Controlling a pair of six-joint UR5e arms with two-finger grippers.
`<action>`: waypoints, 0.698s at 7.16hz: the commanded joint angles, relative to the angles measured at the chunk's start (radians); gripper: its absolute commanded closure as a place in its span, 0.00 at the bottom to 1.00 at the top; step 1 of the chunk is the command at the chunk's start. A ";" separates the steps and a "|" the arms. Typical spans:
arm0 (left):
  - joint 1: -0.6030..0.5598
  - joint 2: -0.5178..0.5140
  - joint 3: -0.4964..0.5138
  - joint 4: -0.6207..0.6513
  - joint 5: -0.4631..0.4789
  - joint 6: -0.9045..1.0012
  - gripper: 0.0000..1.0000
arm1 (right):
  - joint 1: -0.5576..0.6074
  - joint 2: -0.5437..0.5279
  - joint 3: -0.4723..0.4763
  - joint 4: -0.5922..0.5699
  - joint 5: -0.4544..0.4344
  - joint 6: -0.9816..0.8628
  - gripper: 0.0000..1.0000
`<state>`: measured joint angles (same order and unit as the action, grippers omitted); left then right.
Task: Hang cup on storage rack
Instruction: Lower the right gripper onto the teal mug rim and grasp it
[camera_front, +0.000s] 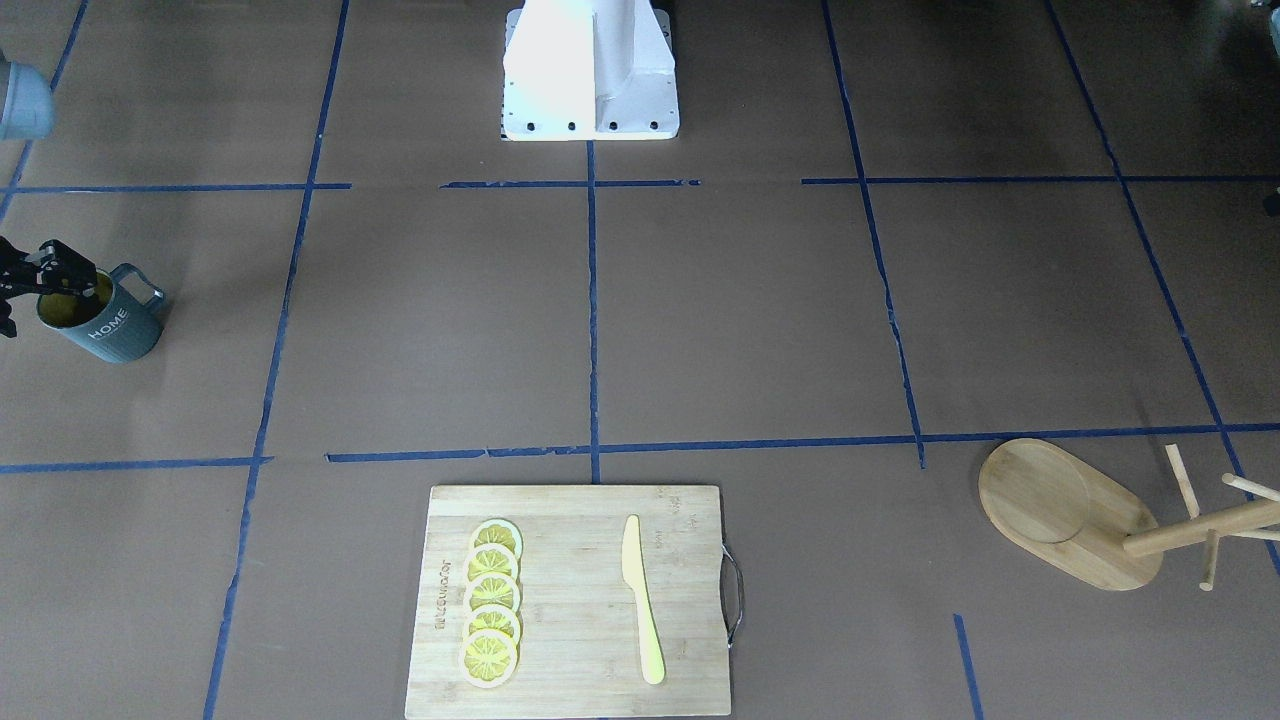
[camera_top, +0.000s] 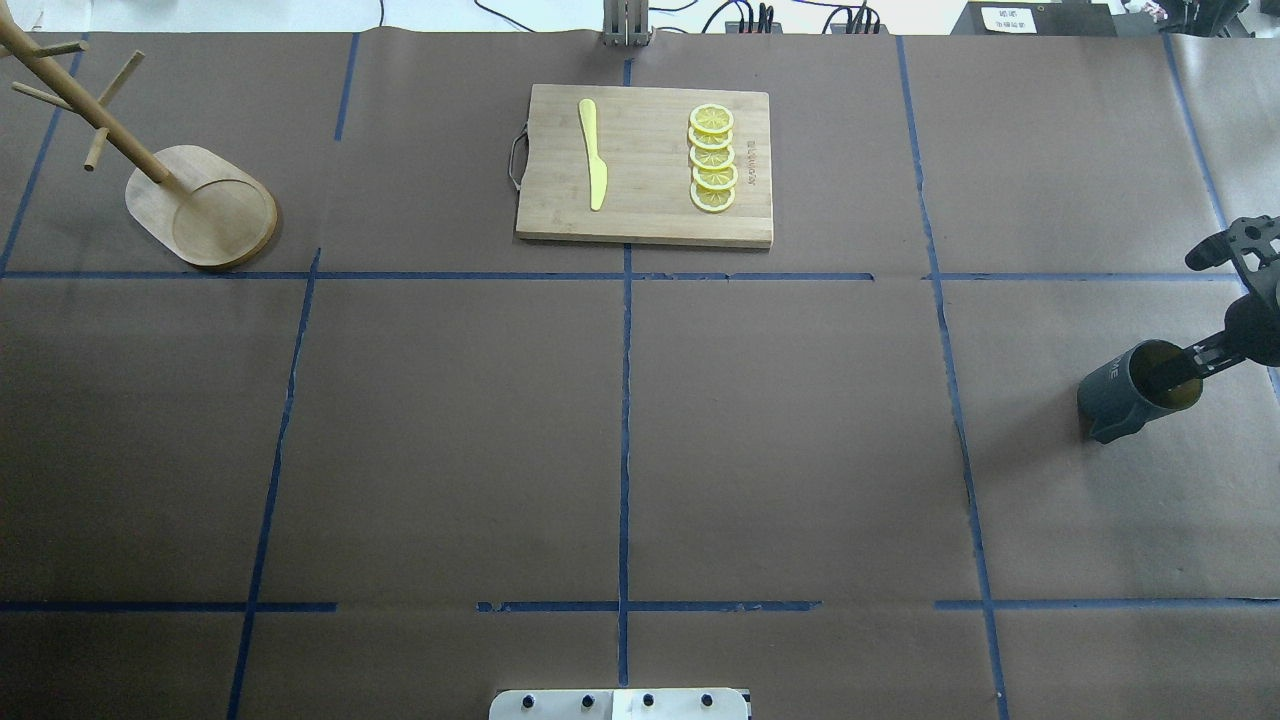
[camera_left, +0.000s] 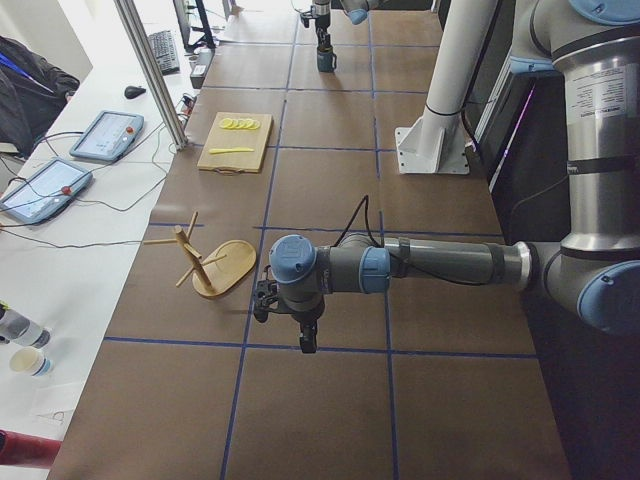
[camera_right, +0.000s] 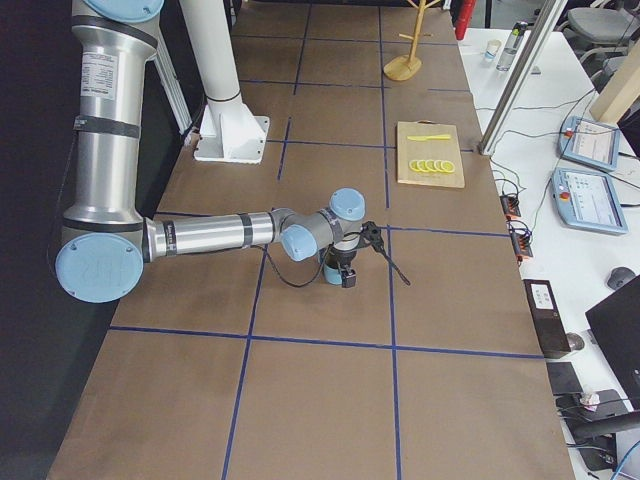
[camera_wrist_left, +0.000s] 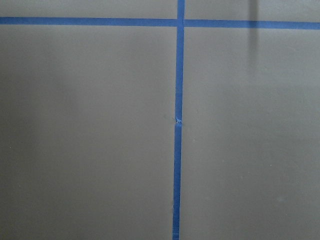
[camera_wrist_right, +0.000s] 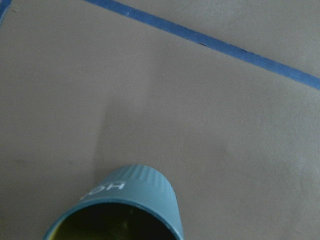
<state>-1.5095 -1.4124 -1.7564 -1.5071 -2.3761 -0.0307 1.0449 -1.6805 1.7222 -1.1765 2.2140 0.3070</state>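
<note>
Wide bare table (camera_top: 640, 430) lies between the cup (camera_top: 1125, 395), far out on the robot's right, and the rack (camera_top: 205, 210), at the far left corner; the two are well apart. The only things along that stretch are a cutting board (camera_top: 645, 215) at the far middle edge, with a yellow knife (camera_top: 594, 155) and a row of lemon slices (camera_top: 713, 160) on it. The left gripper (camera_left: 307, 343) hangs over bare paper near the rack, on the robot's side of it; it is spread open.

The cup is dark teal-grey and ribbed, with white "HOME" lettering, a yellow inside and a squarish handle; it is upright, long axis vertical, mouth up. The handle points toward the table's middle and a little toward the robot; the lettering faces the far side. The right gripper (camera_front: 58, 280) sits at the rim on the side away from the handle, with one finger (camera_top: 1170, 374) reaching inside; it does not pinch the wall yet. The rack stands upright on its oval base.
</note>
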 joint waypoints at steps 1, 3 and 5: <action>0.000 0.001 0.000 0.001 0.000 0.000 0.00 | -0.008 0.007 -0.009 0.003 -0.004 -0.011 0.85; 0.000 0.001 0.000 0.001 0.000 0.000 0.00 | -0.008 0.010 -0.007 0.003 -0.003 0.001 1.00; 0.000 0.001 0.000 0.001 0.000 0.000 0.00 | -0.008 0.011 0.008 0.001 0.006 0.006 1.00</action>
<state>-1.5094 -1.4113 -1.7564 -1.5064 -2.3761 -0.0307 1.0370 -1.6698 1.7191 -1.1745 2.2139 0.3094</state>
